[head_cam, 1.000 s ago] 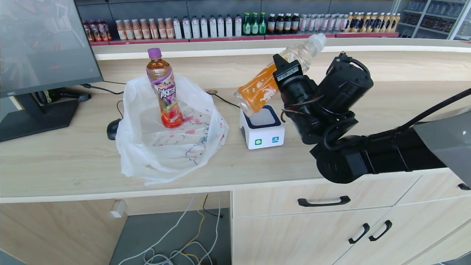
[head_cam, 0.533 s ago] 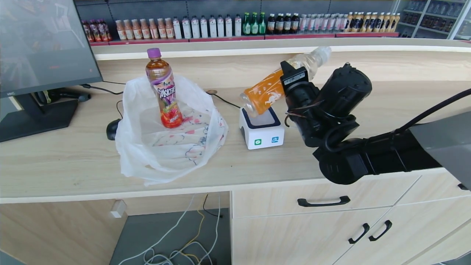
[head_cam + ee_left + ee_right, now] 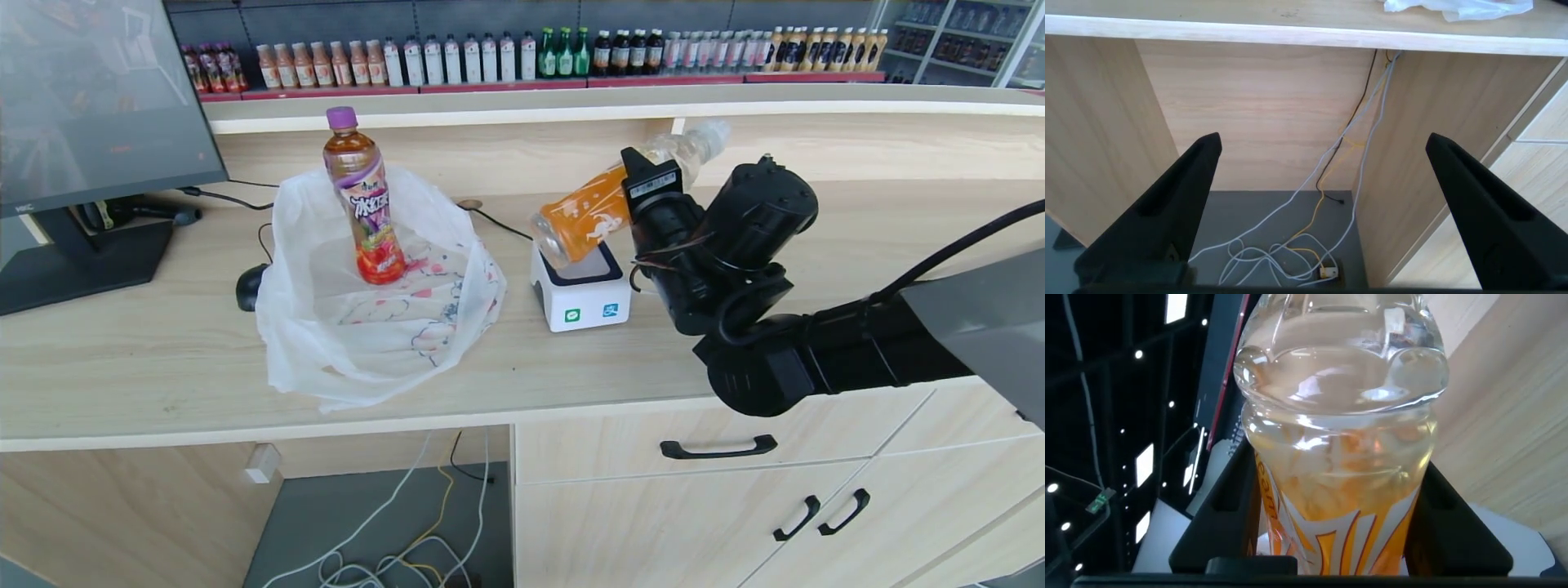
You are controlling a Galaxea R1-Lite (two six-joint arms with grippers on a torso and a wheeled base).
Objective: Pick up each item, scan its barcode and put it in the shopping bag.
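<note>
My right gripper [image 3: 645,184] is shut on an orange-labelled bottle [image 3: 600,208], held tilted with its base low over the white barcode scanner [image 3: 580,287] and its clear cap end pointing up and away. Close up, the right wrist view has the bottle [image 3: 1339,449] between the dark fingers [image 3: 1221,506]. A white plastic shopping bag [image 3: 375,310] lies open on the counter to the left of the scanner, with a purple-capped tea bottle [image 3: 363,200] standing upright in it. My left gripper [image 3: 1319,212] is open, high in front of the counter, above floor cables.
A monitor [image 3: 98,98] on a black stand is at the far left, with a black mouse [image 3: 249,287] beside the bag. A raised ledge [image 3: 571,102] runs behind the counter, with bottle shelves beyond. Drawers [image 3: 718,445] sit below the counter edge.
The right gripper has lowered the orange bottle and tipped it flatter, bringing its base down close over the scanner. The bag, the tea bottle and the left arm have not moved.
</note>
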